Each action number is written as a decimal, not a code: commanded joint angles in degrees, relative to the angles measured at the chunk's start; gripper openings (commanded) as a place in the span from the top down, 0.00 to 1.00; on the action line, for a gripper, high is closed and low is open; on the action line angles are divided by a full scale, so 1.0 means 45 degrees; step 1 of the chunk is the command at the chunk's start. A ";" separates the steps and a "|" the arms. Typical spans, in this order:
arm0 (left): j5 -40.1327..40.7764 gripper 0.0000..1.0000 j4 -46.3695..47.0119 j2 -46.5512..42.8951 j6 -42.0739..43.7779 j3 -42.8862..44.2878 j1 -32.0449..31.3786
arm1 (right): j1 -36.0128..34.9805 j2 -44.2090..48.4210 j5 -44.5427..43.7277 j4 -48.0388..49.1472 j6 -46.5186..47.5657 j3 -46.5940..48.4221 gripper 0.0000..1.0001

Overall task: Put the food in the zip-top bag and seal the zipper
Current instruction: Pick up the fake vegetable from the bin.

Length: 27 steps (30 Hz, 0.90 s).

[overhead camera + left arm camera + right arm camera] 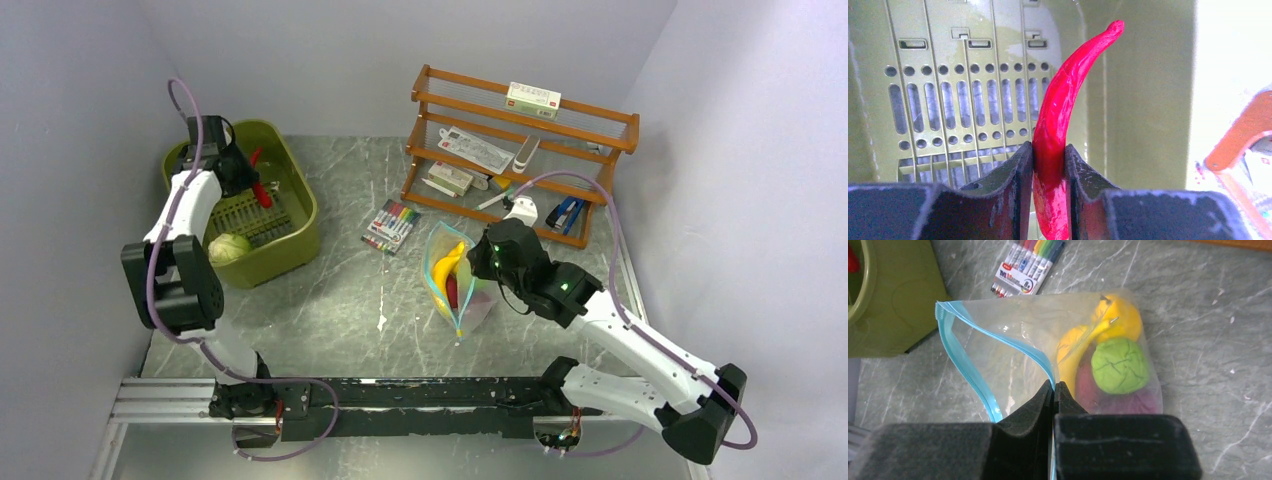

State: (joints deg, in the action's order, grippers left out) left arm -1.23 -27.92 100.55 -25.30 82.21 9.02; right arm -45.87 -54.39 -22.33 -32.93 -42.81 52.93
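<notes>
My left gripper [1049,155] is shut on a red chili [1060,115], which sticks up between its jaws over the olive-green tub [948,100]. From above, the left gripper [250,180] and the chili [262,192] sit over the tub [300,200]. The clear zip-top bag [1013,340] lies open mid-table with its teal zipper [965,367] gaping. My right gripper [1054,387] is shut on the bag's upper lip. Inside lie a yellow banana [1068,357], an orange-yellow round piece [1123,315], a green one [1120,365] and a purple-red one [1128,402]. The bag [452,275] shows in the top view too.
A pale green round piece [229,247] rests in the tub's near end. A pack of coloured markers [391,225] lies left of the bag. A wooden rack [520,150] with boxes and stationery stands at the back right. Grey walls close in both sides.
</notes>
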 commanded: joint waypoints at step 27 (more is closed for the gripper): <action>-1.0975 0.87 0.0933 -0.6204 -0.1596 -0.3327 -0.4348 | 0.0049 -0.1848 0.1157 0.3529 -0.1628 -0.0337 1.00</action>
State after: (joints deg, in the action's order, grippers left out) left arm -42.19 -23.46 76.20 -31.59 69.73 -8.43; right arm -45.87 -62.43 -16.47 -19.77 -48.10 50.94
